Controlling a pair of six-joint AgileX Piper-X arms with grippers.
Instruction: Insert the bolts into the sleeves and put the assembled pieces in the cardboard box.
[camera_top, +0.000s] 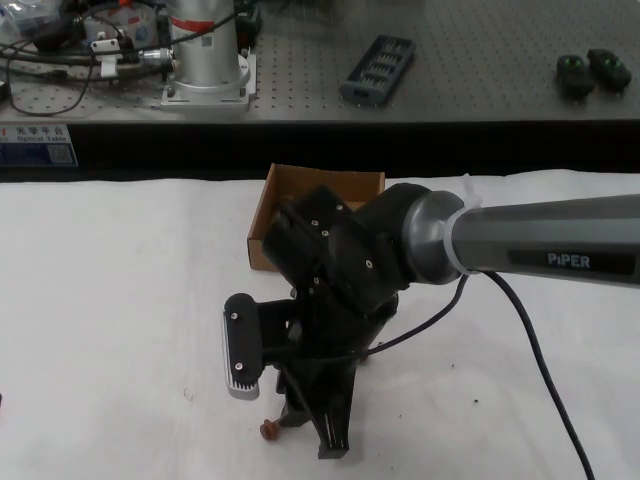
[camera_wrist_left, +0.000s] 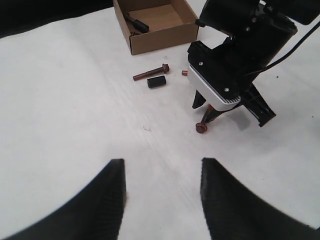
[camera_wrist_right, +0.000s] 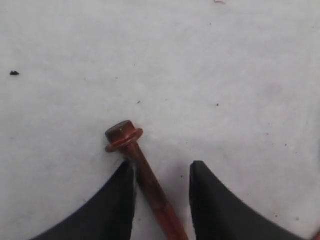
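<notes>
Box (camera_wrist_left: 165, 37) | cardboard, open-topped | contents: one dark elongated piece (camera_wrist_left: 136, 22)

I am working in a lab: behind my white-covered bench (camera_top: 100, 300) stands a perforated metal breadboard table (camera_top: 480, 95), with a metal column (camera_top: 205, 45) on a base plate and tangled cables (camera_top: 50, 45).

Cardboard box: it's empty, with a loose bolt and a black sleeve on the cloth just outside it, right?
No. The cardboard box is not empty: the left wrist view shows a dark piece lying inside it. The loose bolt and the black sleeve do lie on the cloth just outside it.
</notes>
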